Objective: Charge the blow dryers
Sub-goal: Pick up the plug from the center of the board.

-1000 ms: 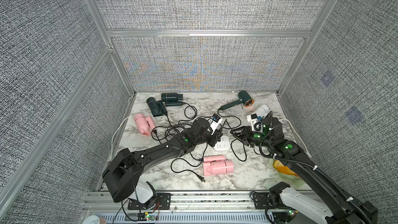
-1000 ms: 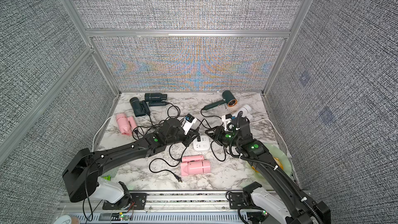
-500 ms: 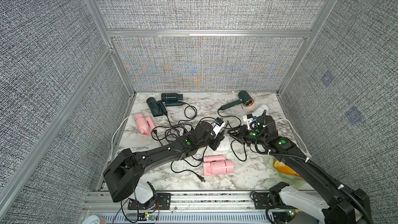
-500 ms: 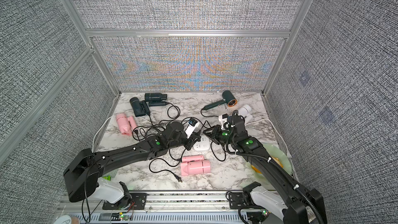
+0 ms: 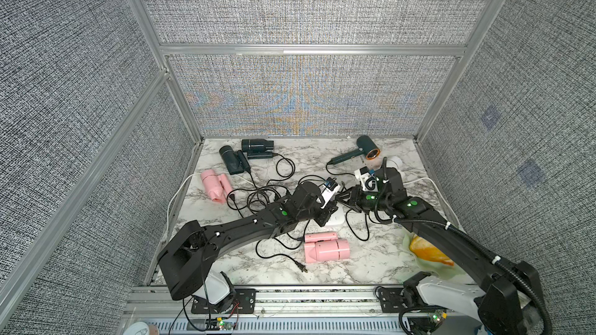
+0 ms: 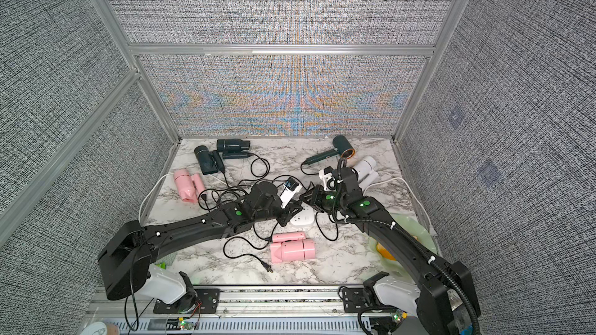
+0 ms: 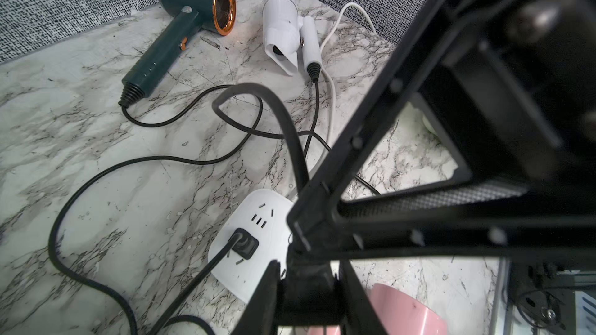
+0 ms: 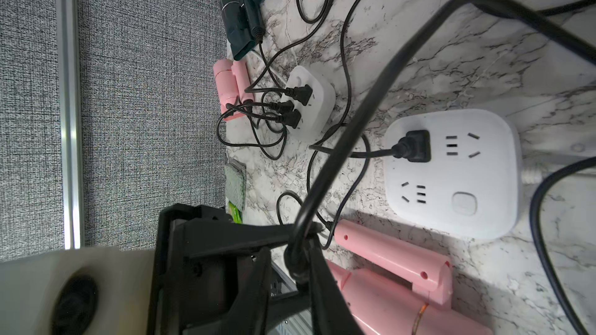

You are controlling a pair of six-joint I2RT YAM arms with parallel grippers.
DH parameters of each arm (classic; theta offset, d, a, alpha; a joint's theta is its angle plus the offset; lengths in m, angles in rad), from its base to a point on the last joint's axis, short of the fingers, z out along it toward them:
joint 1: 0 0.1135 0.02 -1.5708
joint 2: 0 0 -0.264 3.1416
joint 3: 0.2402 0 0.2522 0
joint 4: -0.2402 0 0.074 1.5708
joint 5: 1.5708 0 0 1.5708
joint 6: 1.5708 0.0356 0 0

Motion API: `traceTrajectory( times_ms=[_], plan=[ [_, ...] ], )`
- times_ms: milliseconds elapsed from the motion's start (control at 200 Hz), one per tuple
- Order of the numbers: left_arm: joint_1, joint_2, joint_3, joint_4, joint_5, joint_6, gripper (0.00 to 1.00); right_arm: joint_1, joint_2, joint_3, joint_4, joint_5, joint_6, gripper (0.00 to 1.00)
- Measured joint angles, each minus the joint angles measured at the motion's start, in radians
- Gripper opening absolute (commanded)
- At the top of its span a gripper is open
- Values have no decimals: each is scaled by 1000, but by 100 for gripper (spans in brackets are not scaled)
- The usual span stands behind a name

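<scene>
Right wrist view is giving us the closest look: a thick black cord [image 8: 364, 104] is running between the fingers of the right gripper [image 8: 295, 249]. They are standing close on either side of it, but we are not able to tell whether they are actually pinching. Left wrist view is showing the left gripper [image 7: 306, 281] with its fingers clamped on a black plug [image 7: 306, 298], mostly hidden by the right gripper crossing in front. Both grippers are meeting over a white socket block [image 7: 258, 207] that is carrying one plug already, and we are not managing to trace the held cord to any dryer. A second socket block [image 8: 306, 98], holding three plugs, is showing only from the right wrist. On the marble table [image 5: 371, 252] we are finding the copper-ringed dryer [image 5: 364, 145] at the back and the white dryer [image 5: 395, 162] half hidden behind the right arm. The back dark dryer [image 5: 256, 145] and left dark dryer [image 5: 232, 159] are lying together, with the far pink dryer [image 5: 213, 182] just in front of them. The near pink dryer [image 5: 329, 249] is lying in front of the socket block, cut off in both wrist views.
</scene>
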Motion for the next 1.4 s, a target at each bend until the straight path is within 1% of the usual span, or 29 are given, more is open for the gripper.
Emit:
traceTrajectory(
  times_ms=[310,405,520,600,640,675,745,840,880,915,1101,1266,1401],
  plan=[
    [0,8,0,-3,21,-8,23,14,7,-3,-12,18,-53,23],
    [0,11,3,-3,27,-15,23,17,8,-3,-11,19,-58,20],
    [0,11,4,-4,31,-16,25,18,6,-8,-10,27,-68,14],
    [0,11,7,-8,35,-23,30,18,0,-12,-9,36,-72,11],
    [0,11,11,-12,35,-23,34,18,-4,-13,-8,41,-73,10],
    [0,11,13,-12,35,-25,40,18,-9,-14,-7,45,-75,10],
    [4,8,15,-3,36,-36,57,18,-19,-15,-8,53,-75,8],
    [16,-6,14,-2,43,-59,85,19,-35,-16,-15,80,-82,7],
    [24,-15,9,3,44,-71,94,19,-43,-16,-17,101,-83,7],
    [34,-28,1,5,48,-81,99,19,-50,-16,-21,118,-89,7],
    [99,-109,-53,31,89,-141,99,19,-77,9,-84,220,-129,7],
    [163,-183,-81,43,129,-183,99,18,-108,11,-103,302,-182,7],
    [227,-204,-97,43,186,-215,99,19,-125,3,-103,350,-223,6]
  ],
)
